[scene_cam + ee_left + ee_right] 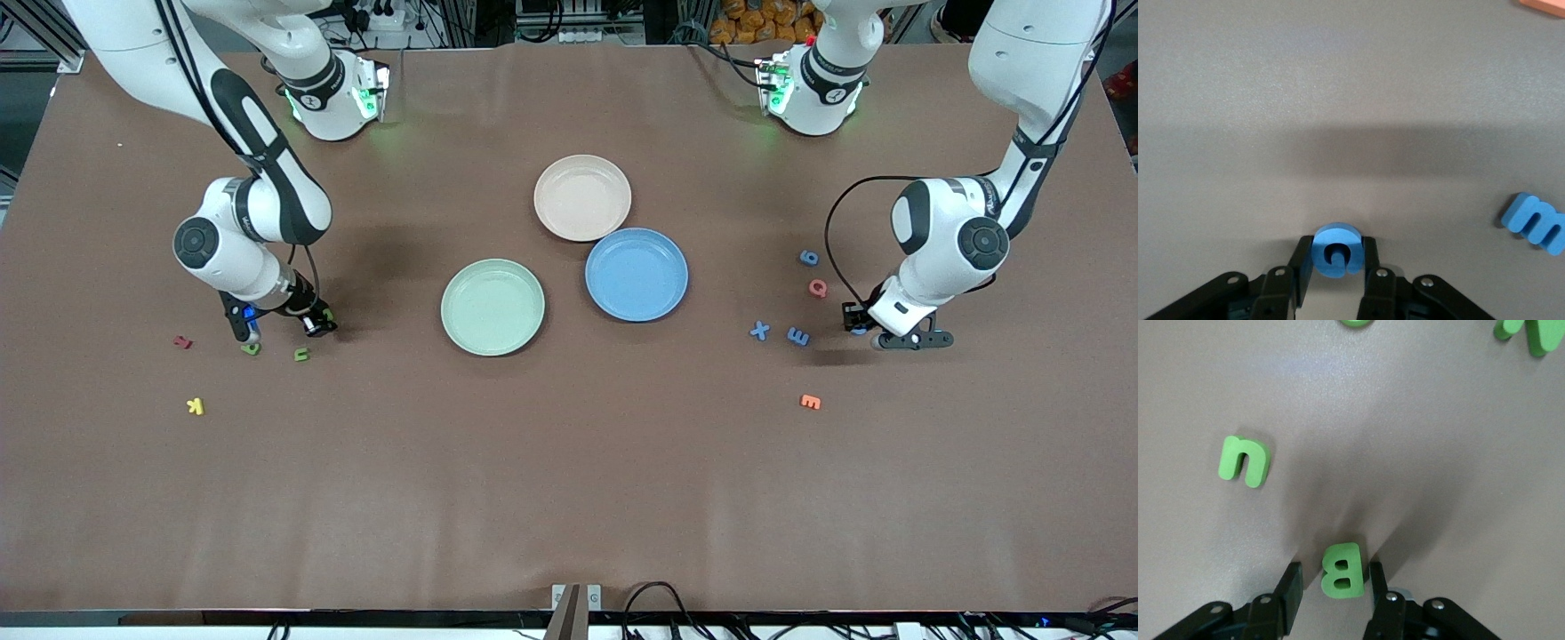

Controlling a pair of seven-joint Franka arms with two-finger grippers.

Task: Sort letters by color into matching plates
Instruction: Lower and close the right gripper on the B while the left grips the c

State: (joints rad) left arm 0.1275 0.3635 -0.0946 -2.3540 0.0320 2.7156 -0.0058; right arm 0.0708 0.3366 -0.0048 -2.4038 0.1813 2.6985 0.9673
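My left gripper (1336, 243) (859, 325) is down at the table toward the left arm's end, shut on a round blue letter (1336, 251) that both fingers touch. Other blue letters (798, 336) (1535, 223) lie beside it, with an X (758, 331) and a 6 (808, 258). My right gripper (1334, 570) (318, 322) is low at the right arm's end, open around a green B (1343, 570) with a gap at each finger. A green n (1243, 461) (301, 355) and another green letter (252, 348) lie close by. The green plate (492, 307) and blue plate (636, 274) sit mid-table with nothing in them.
A beige-pink plate (582, 197) lies beside the blue plate, farther from the front camera. A red letter (818, 287) and an orange one (810, 402) lie near the blue letters. A red letter (182, 341) and a yellow K (196, 406) lie near the green ones.
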